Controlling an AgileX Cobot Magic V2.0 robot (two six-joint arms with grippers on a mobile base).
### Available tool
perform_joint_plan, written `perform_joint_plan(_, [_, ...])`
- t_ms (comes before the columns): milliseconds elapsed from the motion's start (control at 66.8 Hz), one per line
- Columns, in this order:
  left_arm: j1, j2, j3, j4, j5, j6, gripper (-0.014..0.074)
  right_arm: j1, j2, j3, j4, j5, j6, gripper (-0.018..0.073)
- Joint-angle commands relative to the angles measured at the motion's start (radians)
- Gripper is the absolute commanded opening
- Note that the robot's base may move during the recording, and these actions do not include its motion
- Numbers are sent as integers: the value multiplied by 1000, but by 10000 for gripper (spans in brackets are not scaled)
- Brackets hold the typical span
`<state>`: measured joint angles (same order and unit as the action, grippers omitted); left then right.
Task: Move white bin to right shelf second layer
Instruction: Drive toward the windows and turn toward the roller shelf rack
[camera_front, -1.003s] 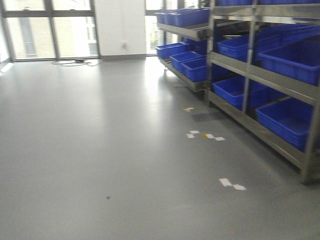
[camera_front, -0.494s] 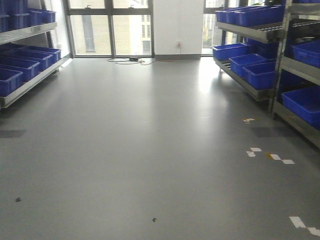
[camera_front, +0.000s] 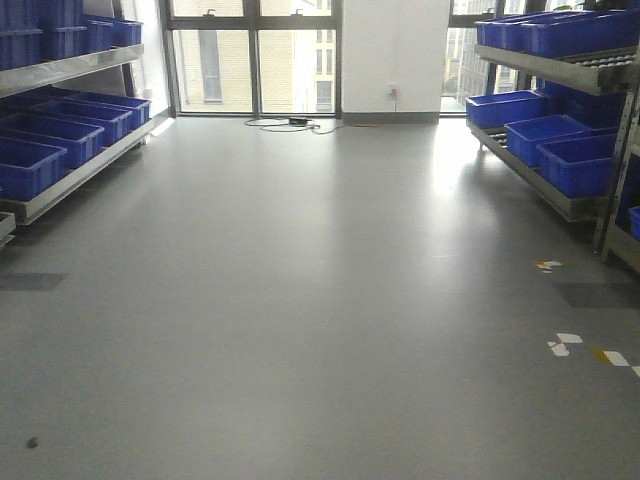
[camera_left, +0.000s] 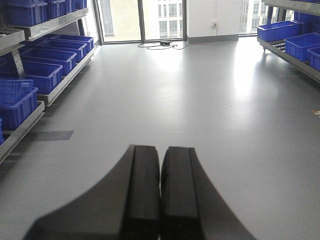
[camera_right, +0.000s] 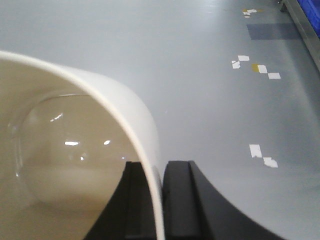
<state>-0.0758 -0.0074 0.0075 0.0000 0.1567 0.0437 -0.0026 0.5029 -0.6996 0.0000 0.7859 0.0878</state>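
Right claw clamped on bin rim, one finger inside, one outside | left claw together, empty | bin held above floor | crates on racks both sides

A warehouse: steel racks of blue crates flank a grey floor.

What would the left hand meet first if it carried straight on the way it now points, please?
Nothing close: the left hand, shut and empty, points along the open floor; the far wall is probably first, though depth is unclear.
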Motion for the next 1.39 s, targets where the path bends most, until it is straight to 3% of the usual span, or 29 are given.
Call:
perform_joint_plan(0, [-6,-16,37,0,-81,-5,85,0,2,-27,0,-86,-4,57])
perform_joint_plan(1378, [-6,-16,37,0,-81,-5,85,0,2,-27,0,-86,-4,57])
